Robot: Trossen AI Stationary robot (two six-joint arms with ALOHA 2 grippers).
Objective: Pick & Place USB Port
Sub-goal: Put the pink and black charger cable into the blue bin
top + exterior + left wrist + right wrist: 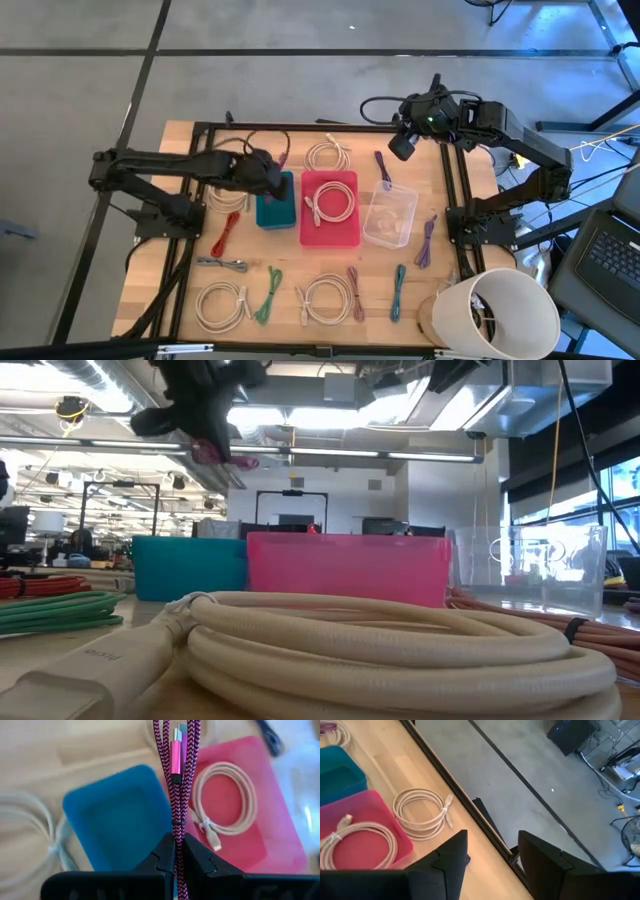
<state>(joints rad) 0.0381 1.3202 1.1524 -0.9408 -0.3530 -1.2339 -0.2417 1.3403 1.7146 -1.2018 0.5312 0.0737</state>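
Wooden table (204, 246): left end effector (178, 851) pinches magenta cable (176, 785) (unlabelled).

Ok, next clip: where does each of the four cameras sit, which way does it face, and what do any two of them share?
High view: overhead, straight down on the table, both arms.
Low view: tabletop level, looking across a white cable coil to the bins; an arm hangs above.
Left wrist view: on the left arm, past the left gripper pinching a magenta braided cable above the blue bin.
Right wrist view: on the right arm, past the open right gripper over the table's far edge and floor.
Shared: all four show the pink bin.
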